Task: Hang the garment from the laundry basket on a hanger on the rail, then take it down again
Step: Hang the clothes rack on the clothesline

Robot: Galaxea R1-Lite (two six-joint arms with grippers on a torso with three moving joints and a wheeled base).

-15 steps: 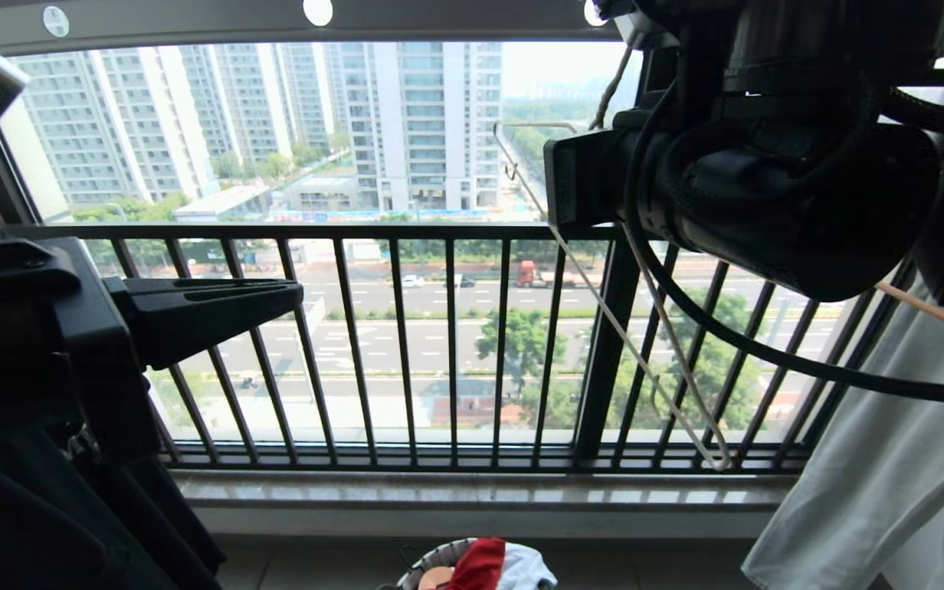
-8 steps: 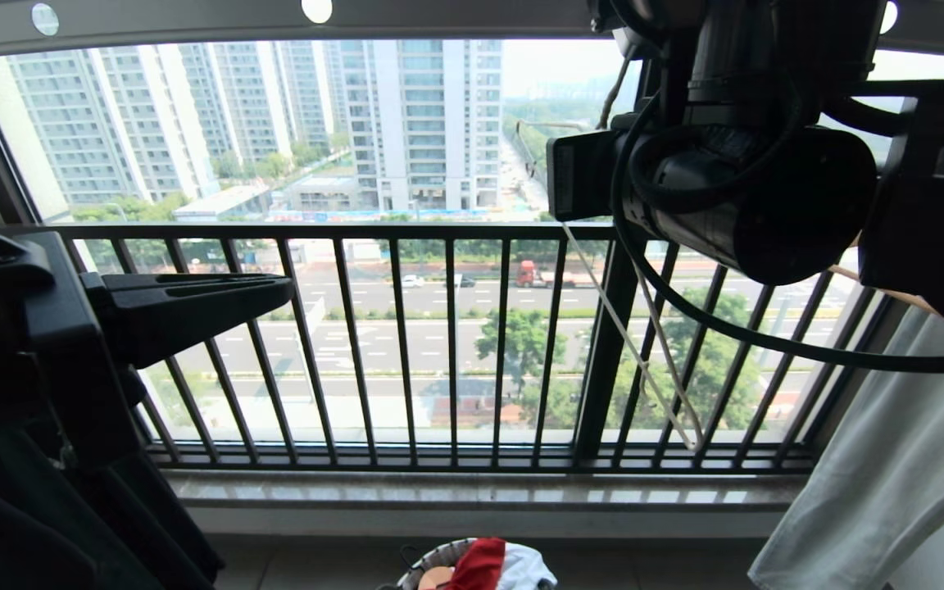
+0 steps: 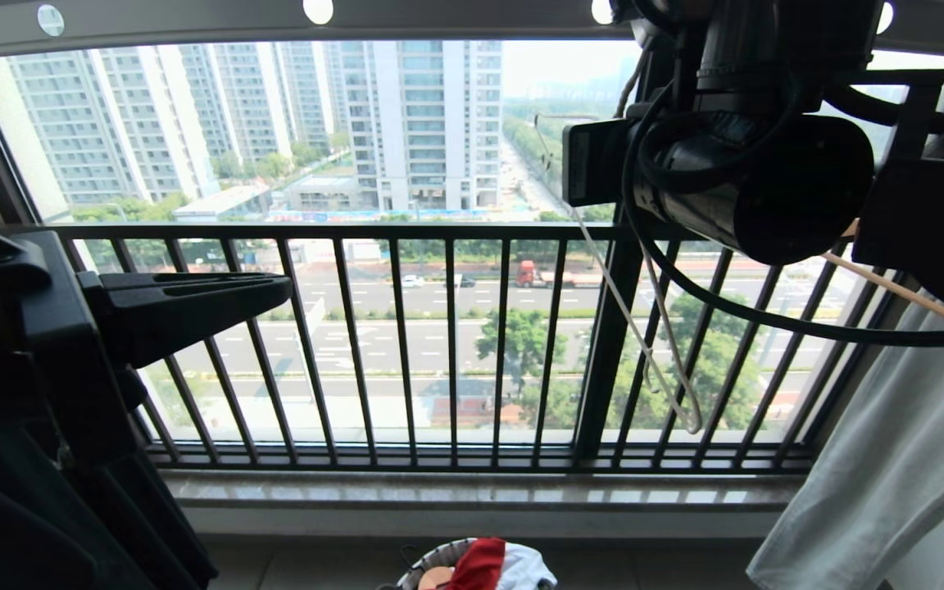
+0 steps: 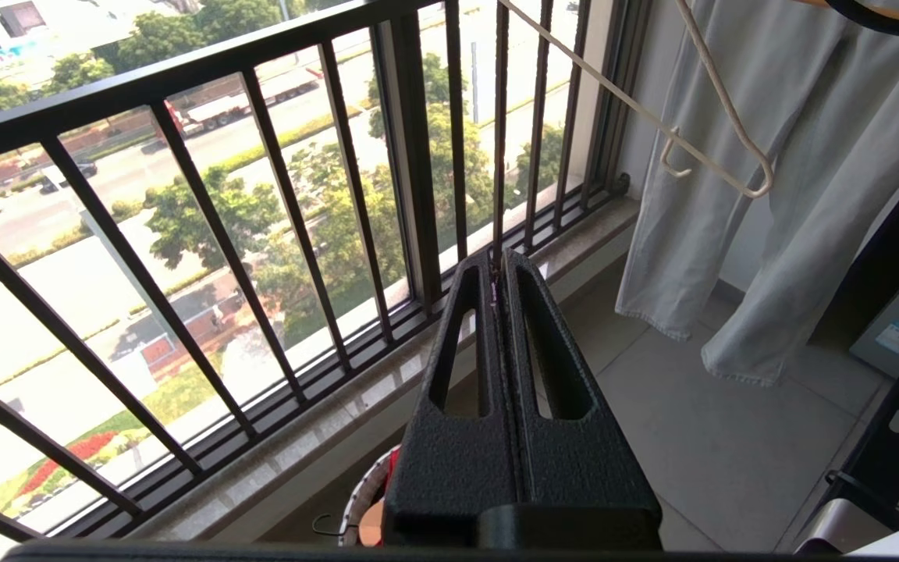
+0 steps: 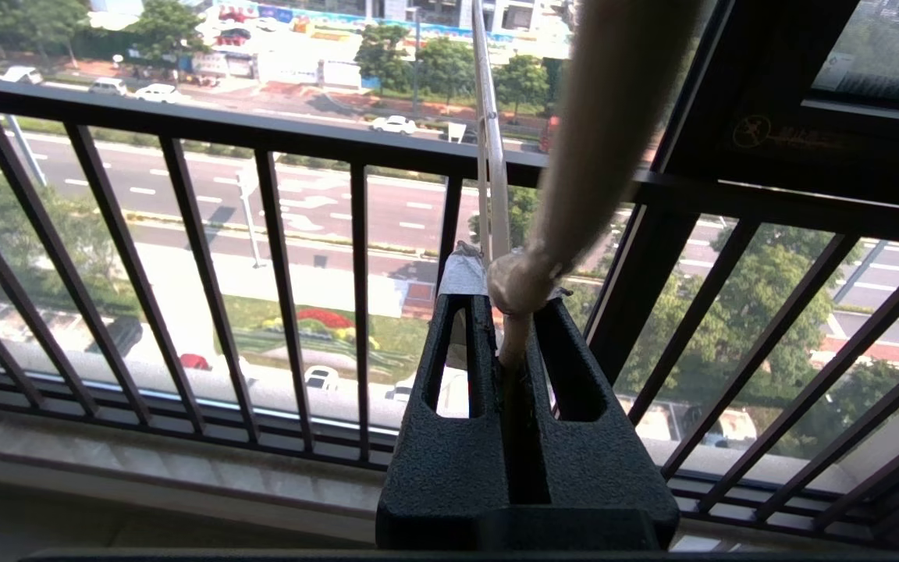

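Up near rail point(image 3: 193, 16), my R gripper point(image 5: 513, 312) clamps white wire hanger point(image 3: 644, 344), bare; L gripper point(image 4: 500, 269) closed, empty, beside window railing point(image 3: 406, 233).

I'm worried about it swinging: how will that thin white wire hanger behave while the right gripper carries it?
The hanger looks like thin wire, so probably light and a bit springy. The right gripper pinches only a narrow part near its neck, so its long free end may sway or pivot. Bare and open-framed, it could snag the railing.
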